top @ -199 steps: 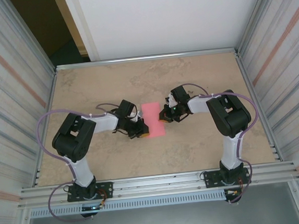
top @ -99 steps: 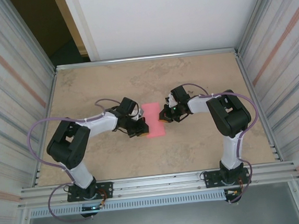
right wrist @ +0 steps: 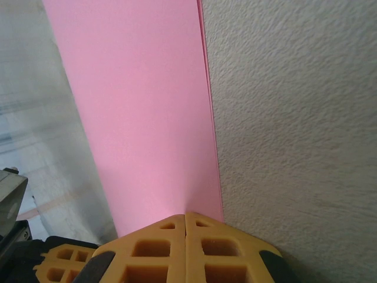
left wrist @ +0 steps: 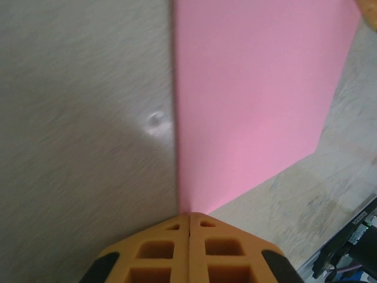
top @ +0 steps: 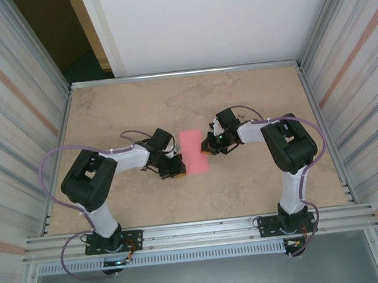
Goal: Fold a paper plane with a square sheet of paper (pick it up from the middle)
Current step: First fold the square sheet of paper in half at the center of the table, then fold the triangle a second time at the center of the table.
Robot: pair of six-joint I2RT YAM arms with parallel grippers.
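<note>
1. the square sheet of paper (top: 194,151) lies folded flat between my arms
2. left gripper (top: 176,172) and right gripper (top: 207,146) both closed, tips on opposite edges
3. i'd press lightly, sliding slowly along the crease

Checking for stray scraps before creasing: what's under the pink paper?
The pink paper lies flat on the beige table, which shows around its edges. The patch directly beneath is covered, so anything thin under there cannot be seen.

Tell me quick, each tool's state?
Left tool: shut, tip at the edge of the thin pink folded paper sheet.
Right tool: shut, tip on that sheet.
</note>
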